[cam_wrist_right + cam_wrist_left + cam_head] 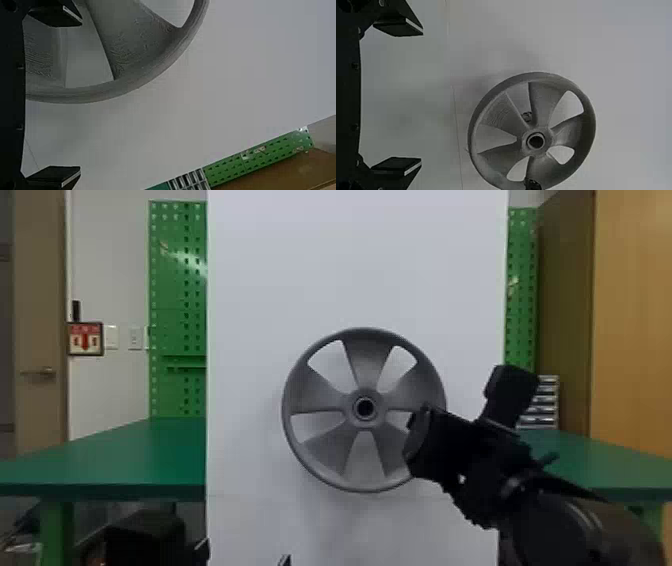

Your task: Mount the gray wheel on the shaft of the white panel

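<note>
A matte gray, plastic-looking wheel [322, 457] with five broad spokes and a dark round hub hole stands upright against the smooth, flat white panel [350, 265], its face toward the robot. The black, two-fingered right hand [462, 405] angles in before the panel's right side, fingers spread, the wheel's rim between them. The matching black left hand [244, 553] is low by the panel's left edge, fingers spread.

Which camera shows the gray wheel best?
The head view: the gray wheel is face-on and nearly whole, center hole included, though the right tool hides a bit. The left wrist view has it slanted, with some rim cut off. The right wrist view has part of its rim and spokes, close up.
</note>
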`<action>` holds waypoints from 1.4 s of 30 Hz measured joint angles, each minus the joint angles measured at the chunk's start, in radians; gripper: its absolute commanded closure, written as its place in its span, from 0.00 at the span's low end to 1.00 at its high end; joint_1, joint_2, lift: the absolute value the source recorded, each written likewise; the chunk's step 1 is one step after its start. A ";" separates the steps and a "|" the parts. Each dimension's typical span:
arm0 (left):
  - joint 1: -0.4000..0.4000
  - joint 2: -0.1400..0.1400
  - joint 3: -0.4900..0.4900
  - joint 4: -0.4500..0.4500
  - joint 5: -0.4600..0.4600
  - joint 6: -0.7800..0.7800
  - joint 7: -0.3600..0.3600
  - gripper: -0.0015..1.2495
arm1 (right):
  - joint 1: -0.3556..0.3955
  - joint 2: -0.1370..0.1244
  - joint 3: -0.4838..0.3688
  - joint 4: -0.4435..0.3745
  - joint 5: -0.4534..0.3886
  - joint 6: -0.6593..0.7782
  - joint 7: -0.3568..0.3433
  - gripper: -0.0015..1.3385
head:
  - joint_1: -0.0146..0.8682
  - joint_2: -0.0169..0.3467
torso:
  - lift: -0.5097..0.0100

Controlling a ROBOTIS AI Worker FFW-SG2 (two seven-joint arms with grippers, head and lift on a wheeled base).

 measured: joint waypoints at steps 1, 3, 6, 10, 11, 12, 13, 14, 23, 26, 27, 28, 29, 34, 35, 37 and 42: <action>0.001 0.000 0.001 0.000 0.000 0.000 0.000 0.10 | 0.013 0.000 0.003 -0.018 0.003 0.000 0.000 0.00 | 0.05 0.13 | 0.04; 0.001 0.000 0.002 0.000 0.000 0.000 0.000 0.10 | 0.036 0.000 0.010 -0.046 0.011 0.000 0.000 0.00 | 0.05 0.13 | 0.04; 0.003 0.000 0.003 0.000 0.000 0.000 0.000 0.10 | 0.070 0.000 0.022 -0.082 0.027 -0.003 0.000 0.00 | 0.05 0.13 | 0.04; 0.004 0.000 0.005 0.000 0.000 -0.001 0.000 0.10 | 0.114 -0.001 0.034 -0.116 0.037 -0.011 0.009 0.00 | 0.05 0.13 | 0.04; 0.005 0.000 0.005 0.000 0.000 -0.001 0.000 0.10 | 0.124 -0.002 0.036 -0.123 0.038 -0.014 0.017 0.00 | 0.05 0.13 | 0.04; 0.005 0.000 0.006 0.000 0.000 -0.001 0.000 0.10 | 0.137 -0.002 0.038 -0.131 0.040 -0.017 0.028 0.00 | 0.05 0.13 | 0.04; 0.006 0.000 0.006 0.000 0.001 -0.001 0.000 0.10 | 0.147 -0.003 0.038 -0.138 0.041 -0.020 0.035 0.00 | 0.05 0.13 | 0.04; 0.006 0.000 0.006 0.000 0.001 -0.001 0.000 0.10 | 0.156 -0.003 0.039 -0.146 0.044 -0.021 0.041 0.00 | 0.05 0.13 | 0.04; 0.007 -0.002 0.008 0.000 0.003 -0.001 0.000 0.10 | 0.273 -0.008 0.055 -0.245 0.104 -0.032 0.070 0.00 | 0.05 0.13 | 0.04; 0.007 -0.002 0.009 -0.001 0.003 -0.002 0.000 0.10 | 0.316 -0.011 0.064 -0.263 0.116 -0.044 0.100 0.00 | 0.05 0.13 | 0.04; 0.007 -0.003 0.009 -0.001 0.003 -0.002 0.000 0.10 | 0.332 -0.012 0.069 -0.268 0.122 -0.051 0.109 0.00 | 0.05 0.13 | 0.04; 0.007 -0.003 0.010 -0.001 0.003 -0.002 0.000 0.10 | 0.343 -0.013 0.072 -0.271 0.126 -0.055 0.115 0.00 | 0.05 0.13 | 0.04; 0.008 -0.003 0.010 -0.001 0.004 -0.002 0.000 0.10 | 0.353 -0.014 0.075 -0.274 0.131 -0.059 0.122 0.00 | 0.05 0.13 | 0.04; 0.009 -0.004 0.013 -0.002 0.006 -0.002 0.000 0.10 | 0.405 -0.021 0.083 -0.286 0.162 -0.081 0.173 0.00 | 0.05 0.13 | 0.04; 0.009 -0.004 0.013 -0.002 0.007 -0.002 0.000 0.10 | 0.415 -0.023 0.083 -0.289 0.166 -0.086 0.185 0.00 | 0.05 0.13 | 0.04; 0.009 -0.004 0.013 -0.002 0.007 -0.003 0.000 0.10 | 0.439 -0.029 0.082 -0.294 0.178 -0.100 0.212 0.00 | 0.05 0.13 | 0.04; 0.010 -0.006 0.014 -0.002 0.007 -0.003 0.000 0.10 | 0.501 -0.044 0.080 -0.304 0.217 -0.141 0.271 0.00 | 0.05 0.13 | 0.04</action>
